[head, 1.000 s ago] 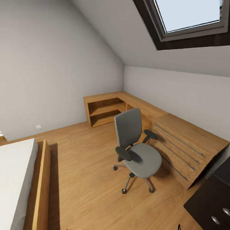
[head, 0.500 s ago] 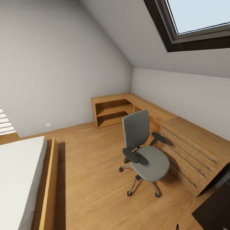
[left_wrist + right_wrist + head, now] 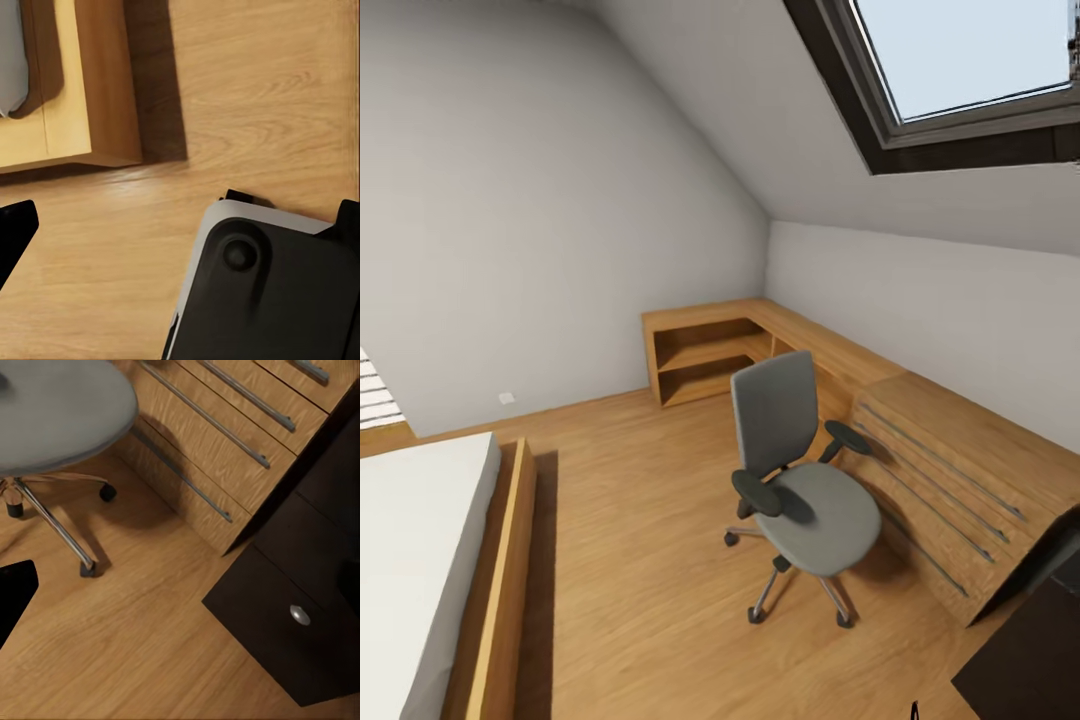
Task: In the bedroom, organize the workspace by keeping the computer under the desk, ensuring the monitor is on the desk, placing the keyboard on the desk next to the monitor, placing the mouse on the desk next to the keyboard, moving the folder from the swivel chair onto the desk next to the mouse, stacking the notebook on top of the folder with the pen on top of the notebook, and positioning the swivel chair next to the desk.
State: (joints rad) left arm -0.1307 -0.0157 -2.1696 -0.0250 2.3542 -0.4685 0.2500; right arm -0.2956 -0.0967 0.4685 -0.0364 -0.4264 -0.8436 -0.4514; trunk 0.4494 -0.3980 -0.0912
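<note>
Open floor (image 3: pixel 640 520) lies ahead of me; the swivel chair (image 3: pixel 800 480) blocks the drawer unit (image 3: pixel 950 480), the bed (image 3: pixel 430 560) flanks my left.

Left wrist cam is basically staring straight down at the wood floor (image 3: pixel 247 97), light oak-looking planks. Off in one corner there's the wooden bed frame (image 3: pixel 90 90) with a strip of grey mattress (image 3: pixel 11 60) tucked inside it, and it throws a dark shadow onto the floor beside it. Part of the robot's base (image 3: pixel 277 292) sits close up: dark panel, pale rim, round knob. Two black fingertips poke in at the edges.
</note>
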